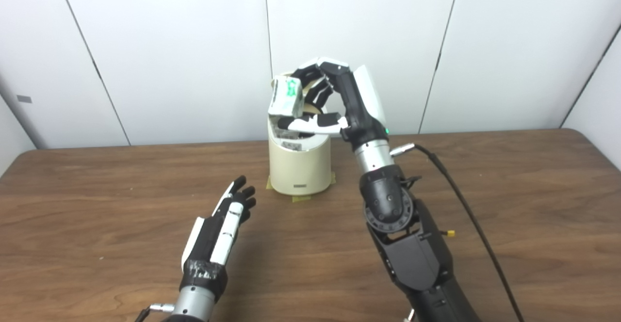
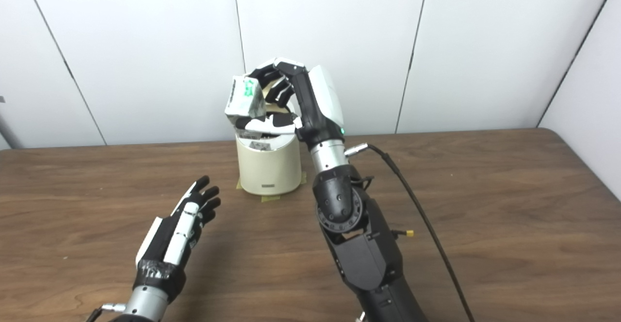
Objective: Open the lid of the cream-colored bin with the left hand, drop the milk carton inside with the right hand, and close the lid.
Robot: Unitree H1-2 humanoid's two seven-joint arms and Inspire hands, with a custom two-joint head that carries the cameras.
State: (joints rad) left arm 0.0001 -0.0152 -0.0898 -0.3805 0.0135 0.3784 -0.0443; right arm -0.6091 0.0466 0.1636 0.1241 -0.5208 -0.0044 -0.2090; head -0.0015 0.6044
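- The right hand [image 1: 322,99] is curled around the milk carton [image 1: 286,97], holding it tilted just above the mouth of the cream-colored bin [image 1: 301,167].
- The lid looks open, though it is mostly hidden behind the hand.
- To drop cleanly, centre the carton over the opening before loosening the fingers.
- The left hand [image 1: 225,225] hovers empty over the counter [image 1: 509,205], fingers spread, near the bin.

Right arm raised, wrist bent forward, right hand [image 1: 335,101] curled in a grasp at its fingertips. Left hand [image 1: 220,227] low, fingers extended and apart, forearm entering from below.
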